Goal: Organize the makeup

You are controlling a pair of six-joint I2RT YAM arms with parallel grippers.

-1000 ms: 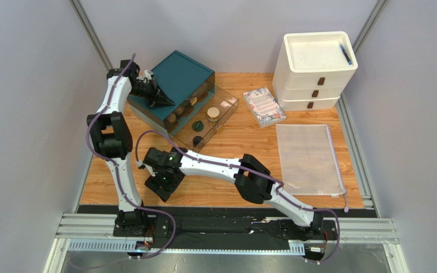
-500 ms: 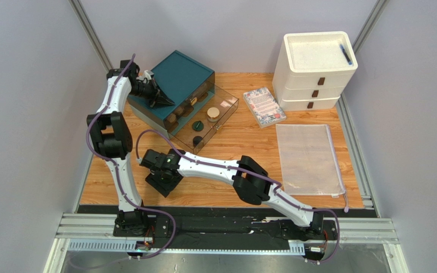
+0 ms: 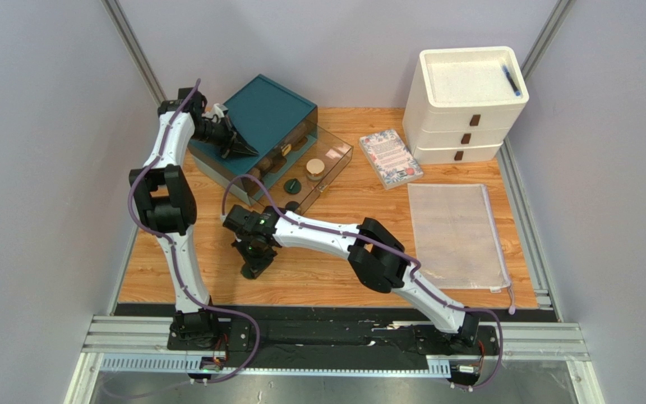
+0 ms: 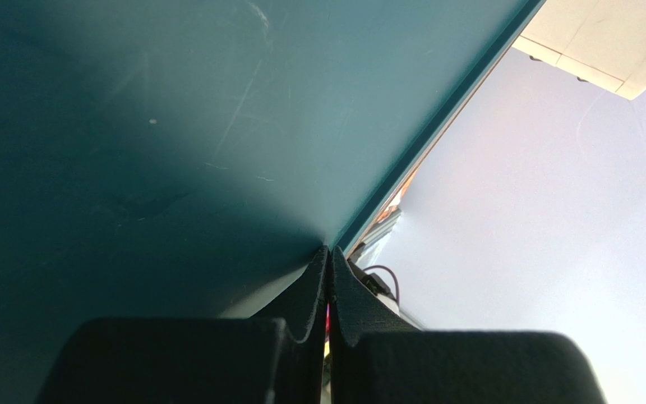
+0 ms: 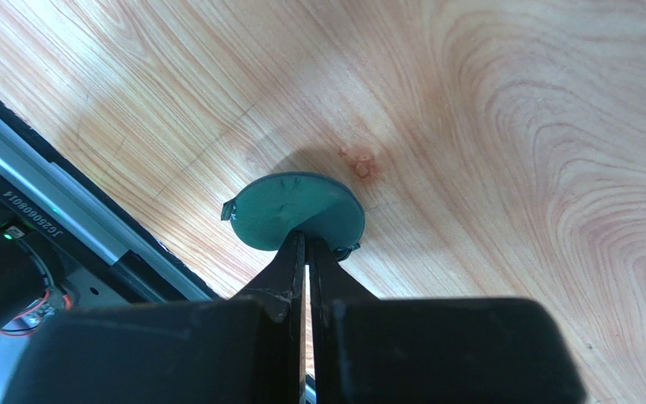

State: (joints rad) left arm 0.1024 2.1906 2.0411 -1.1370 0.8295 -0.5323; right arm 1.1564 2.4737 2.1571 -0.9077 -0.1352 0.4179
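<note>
A wooden table (image 3: pixel 335 278) seen from above, with 2 robot arms based at its 6 o'clock edge. At 1 o'clock stands a white 3-drawer unit (image 3: pixel 465 93). At 11 o'clock sits a teal box (image 3: pixel 267 114) with a clear tray (image 3: pixel 328 158) at its front, holding several small jars and a dark round compact (image 3: pixel 292 186). A clear mesh pouch (image 3: pixel 454 234) lies flat at 3 o'clock, and a patterned booklet (image 3: pixel 390 156) lies at 1 to 2 o'clock.

The left gripper (image 3: pixel 238 147) rests against the teal lid. Its fingers (image 4: pixel 314 282) are pressed together and nothing shows between them.

The right gripper (image 3: pixel 253 268) reaches to 8 o'clock. In the wrist view its fingers (image 5: pixel 293 252) are almost together, pinching only the near rim of a round green compact (image 5: pixel 288 206). A shadow lies under the disc, so it may be tilted or just off the wood; I cannot tell which.

Risks, as I judge them:
- The grip takes very little of a thin, smooth rim, so the compact could pivot or slip out during the carry toward the tray.
- A small tab at the 9 o'clock edge of the disc may be a clasp. Squeezing the rim could pop the lid open.
- The left arm stands beside the tray, so the incoming right arm could clip it.
</note>
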